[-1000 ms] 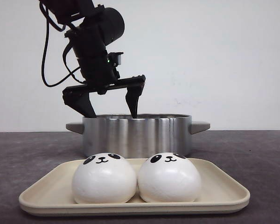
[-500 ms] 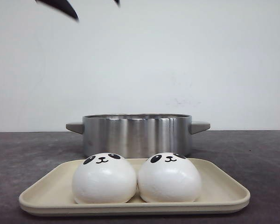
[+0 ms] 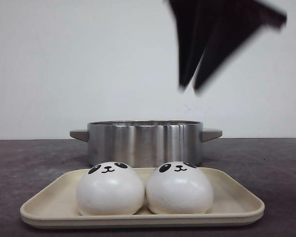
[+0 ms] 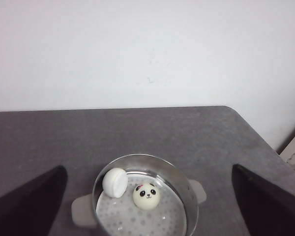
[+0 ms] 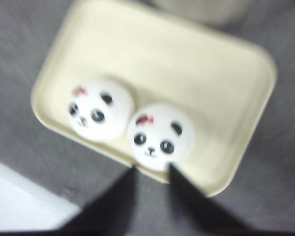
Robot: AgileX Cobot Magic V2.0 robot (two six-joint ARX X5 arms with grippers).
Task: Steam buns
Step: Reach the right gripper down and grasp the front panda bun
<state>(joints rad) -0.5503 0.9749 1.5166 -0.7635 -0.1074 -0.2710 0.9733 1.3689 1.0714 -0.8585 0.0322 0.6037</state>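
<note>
Two white panda-face buns, a left bun (image 3: 110, 189) and a right bun (image 3: 178, 188), sit side by side on a cream tray (image 3: 138, 217) at the front. The right wrist view shows them (image 5: 99, 109) (image 5: 160, 136) on the tray (image 5: 196, 73). Two more buns lie inside the steel pot (image 3: 145, 143): one on its side (image 4: 115, 182), one face up (image 4: 146, 195). My left gripper (image 4: 147, 169) is wide open and empty, high above the pot (image 4: 145, 156). My right gripper (image 3: 189, 89), blurred, hangs above the pot's right side; its fingers (image 5: 152, 169) stand apart and empty, over the tray's near rim.
The dark grey table (image 3: 266, 163) ends at a right edge (image 4: 265, 142) seen in the left wrist view. A white wall (image 3: 64, 74) stands behind the pot. The pot has two side handles (image 3: 210, 133). A pale strip (image 5: 19, 196) lies beyond the table edge.
My left gripper rose from the pot's rim and left the front view. My right gripper has swung into the front view at the top right, blurred by motion. The tray's buns have not moved.
</note>
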